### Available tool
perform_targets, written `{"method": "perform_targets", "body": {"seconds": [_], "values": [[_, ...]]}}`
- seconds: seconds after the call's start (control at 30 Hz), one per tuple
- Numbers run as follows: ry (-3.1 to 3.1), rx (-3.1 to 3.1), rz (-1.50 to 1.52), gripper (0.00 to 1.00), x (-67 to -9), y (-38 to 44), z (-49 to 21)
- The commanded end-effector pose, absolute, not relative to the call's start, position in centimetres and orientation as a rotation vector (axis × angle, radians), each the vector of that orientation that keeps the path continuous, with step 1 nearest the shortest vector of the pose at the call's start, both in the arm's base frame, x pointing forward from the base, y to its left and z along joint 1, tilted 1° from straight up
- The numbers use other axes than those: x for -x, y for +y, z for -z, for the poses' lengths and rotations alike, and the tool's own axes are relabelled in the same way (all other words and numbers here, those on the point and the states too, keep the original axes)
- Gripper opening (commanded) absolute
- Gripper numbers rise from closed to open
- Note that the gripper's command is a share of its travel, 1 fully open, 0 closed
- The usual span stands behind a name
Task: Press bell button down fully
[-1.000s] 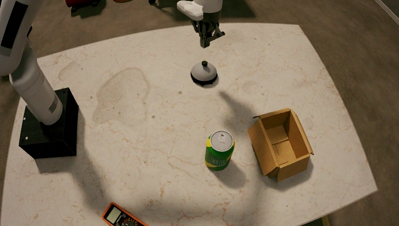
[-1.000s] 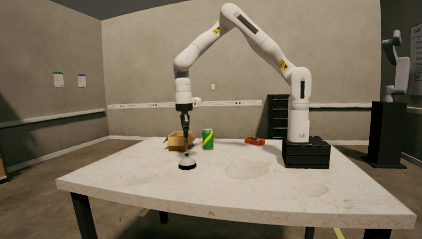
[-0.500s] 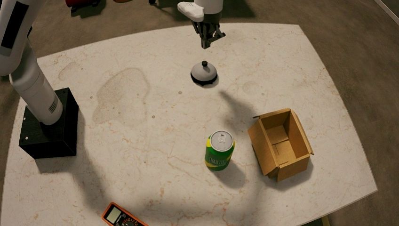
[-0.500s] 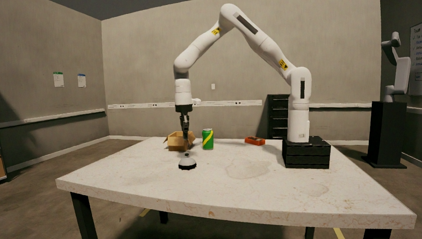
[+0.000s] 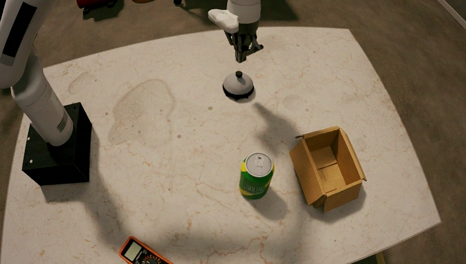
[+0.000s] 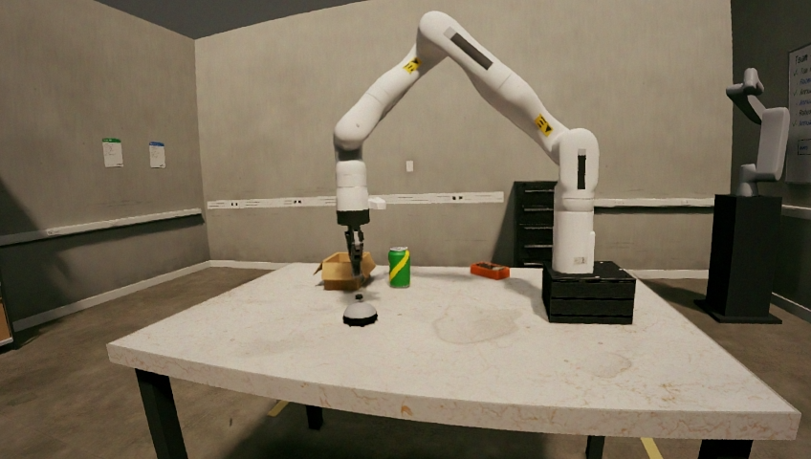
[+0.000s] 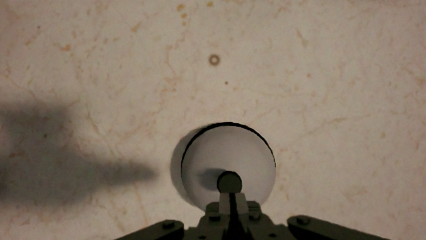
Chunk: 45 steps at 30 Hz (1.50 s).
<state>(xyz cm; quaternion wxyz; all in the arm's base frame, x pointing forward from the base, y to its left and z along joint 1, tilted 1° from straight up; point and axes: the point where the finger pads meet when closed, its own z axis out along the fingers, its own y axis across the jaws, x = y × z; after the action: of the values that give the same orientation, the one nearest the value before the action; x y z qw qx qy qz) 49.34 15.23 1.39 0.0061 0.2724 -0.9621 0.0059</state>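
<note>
Marble surface [image 5: 183, 170] carries one domed silver bell [image 5: 238, 85], one green can [image 5: 255, 176], one cardboard box [image 5: 327, 168]; clenched empty jaws [image 5: 240, 59] hover above the black button [image 5: 239, 74].

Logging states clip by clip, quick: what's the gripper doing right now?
Gripper: closed, holding nothing, poised above the bell with a gap to its button.
</note>
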Motion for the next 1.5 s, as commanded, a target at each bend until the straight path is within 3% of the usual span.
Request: {"method": "perform_targets", "body": {"seconds": [0.0, 1.47], "values": [[-3.01, -0.847, -0.025, 0.1, -49.2, 15.1, -0.7], [-3.016, -0.836, -0.025, 0.1, -49.4, 15.0, 2.1]]}}
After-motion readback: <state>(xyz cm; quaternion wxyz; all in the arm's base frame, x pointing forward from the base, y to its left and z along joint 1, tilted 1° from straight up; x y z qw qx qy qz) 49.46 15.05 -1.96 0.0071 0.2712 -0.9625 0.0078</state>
